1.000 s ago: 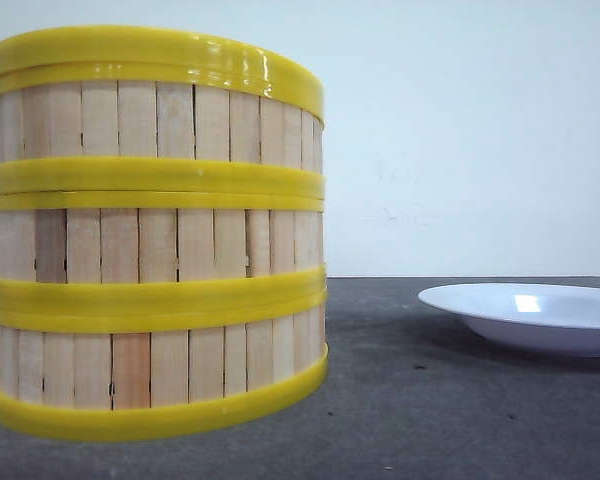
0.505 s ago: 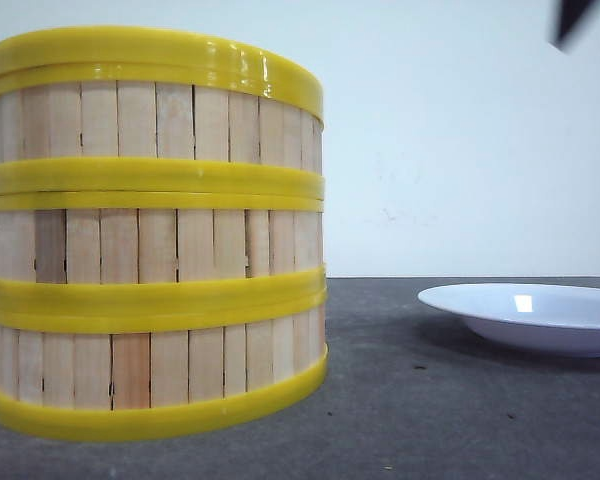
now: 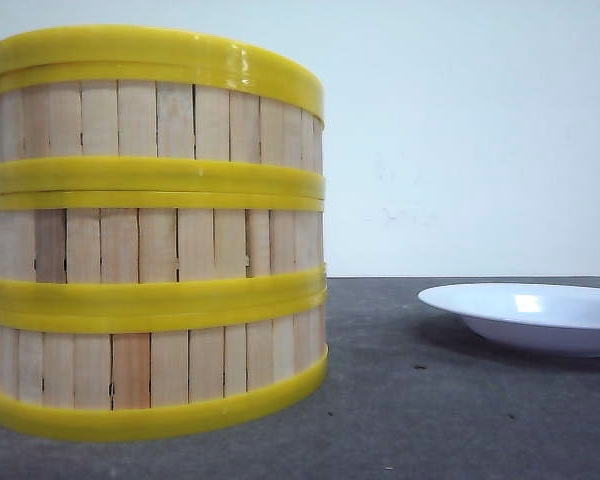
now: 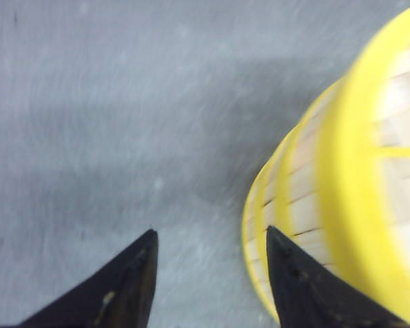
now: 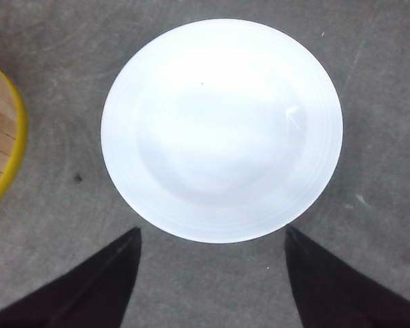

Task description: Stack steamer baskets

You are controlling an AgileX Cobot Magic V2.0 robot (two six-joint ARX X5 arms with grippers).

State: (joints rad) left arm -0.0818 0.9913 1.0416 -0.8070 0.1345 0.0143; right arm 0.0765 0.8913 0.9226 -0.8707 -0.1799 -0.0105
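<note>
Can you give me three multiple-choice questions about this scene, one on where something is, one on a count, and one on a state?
1. Seen from the front, where is the white plate relative to the steamer baskets?
A. On top of them
B. To their right, apart
C. To their left

2. How many baskets are in the stack?
A. Two
B. Three
C. Four

3. What state is the right pincer in?
A. Open and empty
B. Shut on the plate
C. Shut on a basket

Answers:
1. B, bare dark table lies between plate and stack.
2. B, three slatted tiers divided by yellow rims.
3. A, in the right wrist view its fingers are spread, holding nothing.
</note>
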